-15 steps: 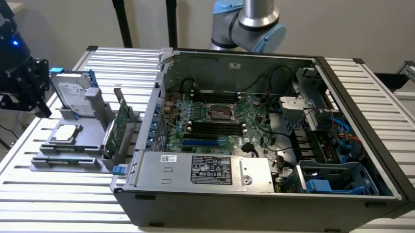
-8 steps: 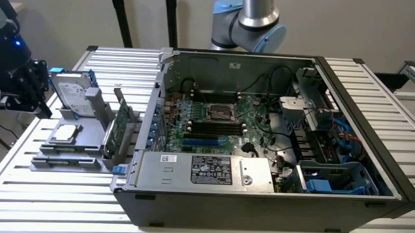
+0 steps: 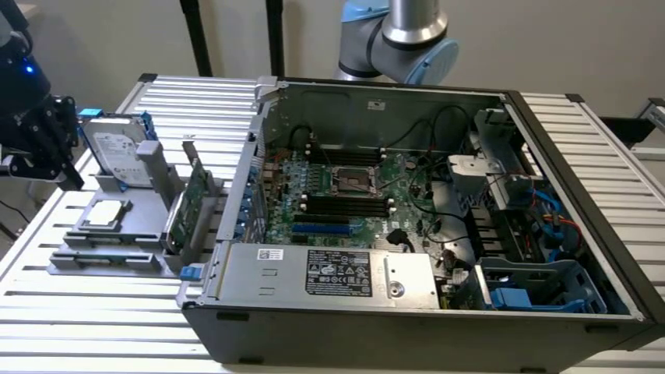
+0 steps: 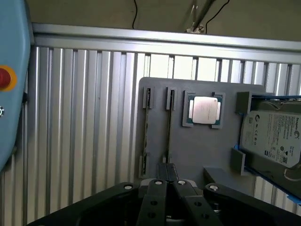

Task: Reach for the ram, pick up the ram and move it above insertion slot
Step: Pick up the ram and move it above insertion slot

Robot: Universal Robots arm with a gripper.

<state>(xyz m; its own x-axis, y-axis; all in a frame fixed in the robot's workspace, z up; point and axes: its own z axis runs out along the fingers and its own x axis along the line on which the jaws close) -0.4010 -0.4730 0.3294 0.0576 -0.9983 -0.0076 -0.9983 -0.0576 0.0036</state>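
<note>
Wrist view shows the pincer (image 4: 166, 167) closed, empty, near the ram (image 4: 169, 123); exterior view shows the motherboard (image 3: 400, 170).

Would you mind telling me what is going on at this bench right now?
A robot arm's gripper hovers over the gray parts tray beside the open computer case. Its fingers are shut together and hold nothing. They are nearest the ram, which stands on edge in its tray slot, with a second stick alongside. A processor chip and a hard drive sit in the same tray. The ram is not yet picked up.
</note>
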